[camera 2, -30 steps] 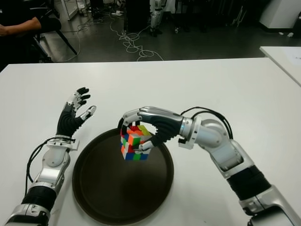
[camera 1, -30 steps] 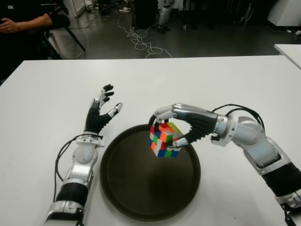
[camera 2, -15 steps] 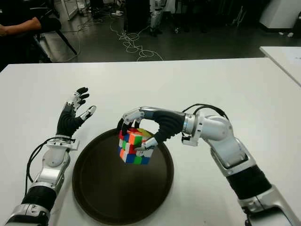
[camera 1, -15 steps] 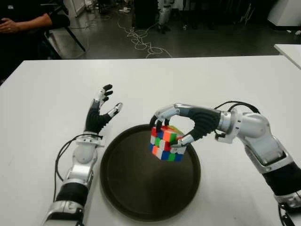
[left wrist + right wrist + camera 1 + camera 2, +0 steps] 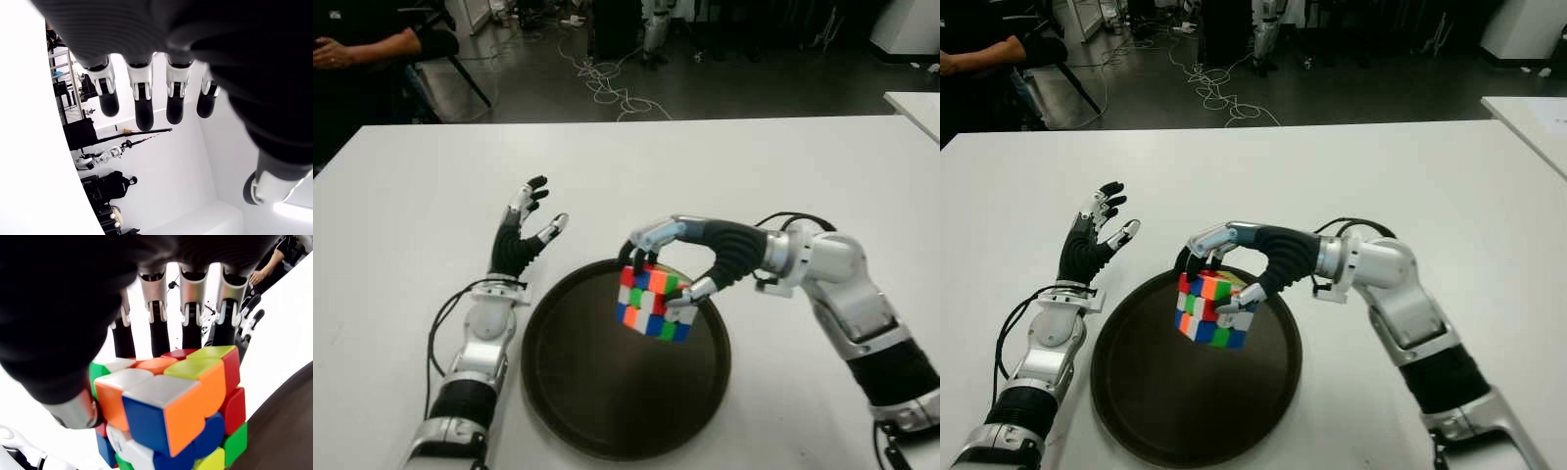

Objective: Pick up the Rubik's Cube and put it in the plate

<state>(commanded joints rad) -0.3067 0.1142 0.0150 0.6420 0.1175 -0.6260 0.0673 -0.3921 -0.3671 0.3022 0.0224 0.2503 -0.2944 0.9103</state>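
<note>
Since the picture one second earlier, the Rubik's Cube (image 5: 653,305) has been carried a little higher and further toward the plate's centre, and the right forearm has been drawn inward with it. The cube is held tilted above the dark round plate (image 5: 570,406), over its 1 o'clock portion; whether it is touching the plate floor cannot be told. It is grasped by the right robot hand (image 5: 677,262), four fingers (image 5: 191,330) being laid over the far faces and the thumb pressed on the near side.

Risks are judged as follows. If the grip is let go from this tilt, the cube may land on an edge, tumble, and roll toward the rim at 1 o'clock, possibly coming to rest outside the plate. If the cube is pressed down on one corner, the shallow plate may be shifted on the white tabletop (image 5: 401,215). A fingertip could also drag the cube as the fingers are withdrawn.

The left robot hand (image 5: 523,231) is shown at the plate's 10 o'clock, fingers spread and nothing held.
</note>
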